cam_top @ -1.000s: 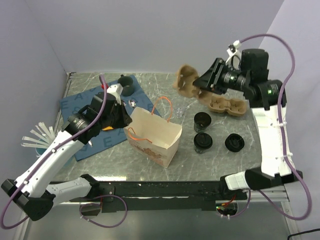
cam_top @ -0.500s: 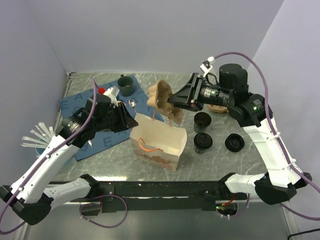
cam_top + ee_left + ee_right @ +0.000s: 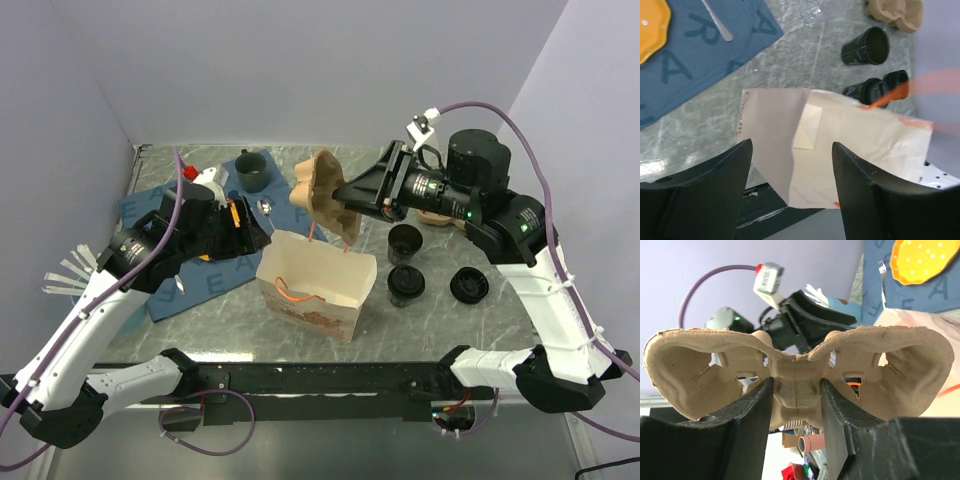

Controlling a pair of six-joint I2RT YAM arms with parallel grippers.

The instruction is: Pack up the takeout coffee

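Pulp tray (image 3: 318,190) is gripped by right claw (image 3: 796,390), tilted above paper bag (image 3: 318,290); left claw (image 3: 790,165) is held open just beside bag

Overhead camera looks down from behind; left wrist camera, nearer, shares the bag (image 3: 330,275).

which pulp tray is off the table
The pulp tray pinched in the right gripper, held on edge above the paper bag; the other tray lies on the table, partly hidden by that arm.

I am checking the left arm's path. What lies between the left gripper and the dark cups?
The open paper bag stands between the left gripper and the cups, as the top view shows.
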